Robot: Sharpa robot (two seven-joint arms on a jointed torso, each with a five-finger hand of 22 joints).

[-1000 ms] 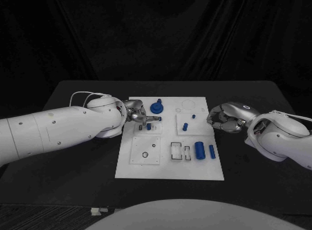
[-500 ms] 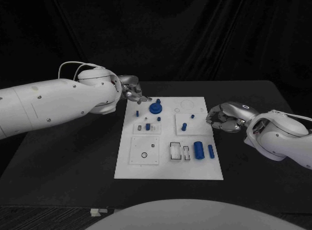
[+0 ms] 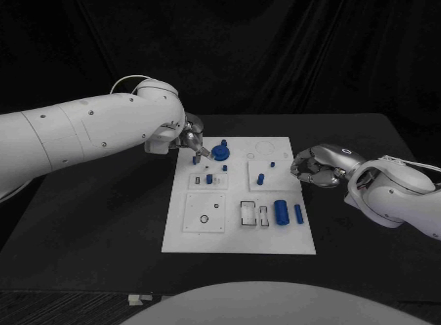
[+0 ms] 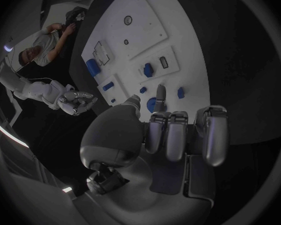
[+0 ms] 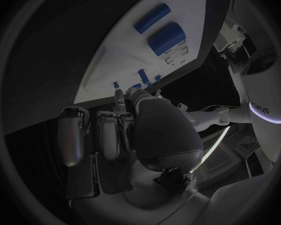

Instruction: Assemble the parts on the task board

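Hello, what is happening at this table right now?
A robot with two arms is working on a white task board with small blue parts on it. Its left hand hangs over the board's far left corner, near the round blue part; whether it holds anything cannot be told. The right hand waits at the board's right edge with curled fingers, holding nothing.

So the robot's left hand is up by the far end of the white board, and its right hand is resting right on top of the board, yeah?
Not quite. The left hand is indeed at the far end of the task board, near the big blue part. But the right hand is not on top of the board: the head view shows it beside the board's right edge, fingers curled in, over the black table.
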